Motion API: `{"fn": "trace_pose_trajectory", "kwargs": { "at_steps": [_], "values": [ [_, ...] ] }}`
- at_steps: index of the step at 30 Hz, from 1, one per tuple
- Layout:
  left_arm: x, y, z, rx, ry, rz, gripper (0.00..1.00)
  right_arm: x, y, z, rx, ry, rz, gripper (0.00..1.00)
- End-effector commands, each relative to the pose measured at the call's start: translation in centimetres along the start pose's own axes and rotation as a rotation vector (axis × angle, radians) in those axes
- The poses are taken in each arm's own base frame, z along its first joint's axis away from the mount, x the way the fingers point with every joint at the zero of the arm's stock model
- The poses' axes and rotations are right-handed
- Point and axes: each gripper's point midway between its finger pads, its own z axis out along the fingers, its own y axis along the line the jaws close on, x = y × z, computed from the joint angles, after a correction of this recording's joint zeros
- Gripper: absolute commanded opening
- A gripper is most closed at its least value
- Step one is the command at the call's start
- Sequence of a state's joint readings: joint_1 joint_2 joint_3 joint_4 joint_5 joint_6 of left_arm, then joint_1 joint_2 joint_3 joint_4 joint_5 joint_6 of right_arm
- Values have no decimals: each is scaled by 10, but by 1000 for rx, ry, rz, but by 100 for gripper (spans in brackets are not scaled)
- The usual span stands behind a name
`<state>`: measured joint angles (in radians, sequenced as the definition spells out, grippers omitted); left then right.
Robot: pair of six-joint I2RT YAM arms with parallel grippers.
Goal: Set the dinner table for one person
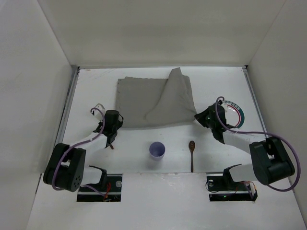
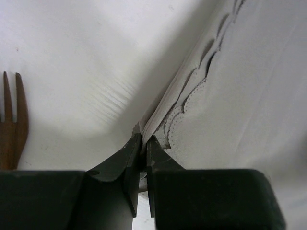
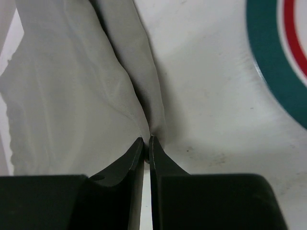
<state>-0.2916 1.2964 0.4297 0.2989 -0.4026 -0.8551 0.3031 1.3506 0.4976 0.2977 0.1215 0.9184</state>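
A grey cloth mat (image 1: 144, 98) lies on the white dinner table (image 1: 158, 148), its right part folded up and over. My left gripper (image 1: 115, 122) is shut on the mat's near left corner; the scalloped edge (image 2: 192, 100) runs up from its jaws. My right gripper (image 1: 199, 117) is shut on the mat's near right corner, with the cloth (image 3: 96, 81) bunched above the jaws. A lilac cup (image 1: 157, 150) and a wooden spoon (image 1: 192, 154) lie near the front. A wooden fork (image 2: 12, 124) lies left of my left gripper. A plate with a green and red rim (image 1: 238, 111) sits behind my right arm.
Metal rails (image 1: 67, 112) run along the table's side edges. White walls enclose the table on three sides. The plate's rim (image 3: 273, 62) shows close to the right of my right gripper.
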Motion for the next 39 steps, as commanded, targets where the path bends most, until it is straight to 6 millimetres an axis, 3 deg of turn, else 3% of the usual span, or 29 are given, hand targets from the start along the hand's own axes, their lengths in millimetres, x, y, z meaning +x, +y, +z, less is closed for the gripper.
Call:
{"fn": "trace_pose_trajectory", "kwargs": {
  "at_steps": [1, 7, 11, 17, 23, 32, 34, 37, 39],
  "values": [
    [-23, -2, -8, 7, -94, -43, 1, -22, -14, -6, 47, -76, -7, 13],
    [-25, 10, -26, -5, -144, -52, 1, -16, -32, -25, 82, -97, 22, 13],
    [-32, 4, -30, -2, -169, -18, 3, -18, -34, -32, 85, -113, 23, 15],
    [-31, -16, -11, -16, -145, 29, 4, -18, -43, -29, 112, -110, 19, 17],
    [-20, -21, 8, -35, -126, 50, 4, -10, -46, -20, 119, -81, 9, 13],
    [-16, -22, 9, -32, -110, 50, 10, -14, -50, -34, 98, -119, 37, 11],
    [-20, -14, 5, -39, -120, 35, 21, -19, -45, -36, 82, -132, 30, 21],
    [-31, -5, -4, -34, -151, 16, 38, -22, -34, -33, 64, -128, -6, 53],
    [-39, -3, -11, -32, -167, 9, 47, -18, -28, -28, 56, -108, -14, 66]
  ]
}}
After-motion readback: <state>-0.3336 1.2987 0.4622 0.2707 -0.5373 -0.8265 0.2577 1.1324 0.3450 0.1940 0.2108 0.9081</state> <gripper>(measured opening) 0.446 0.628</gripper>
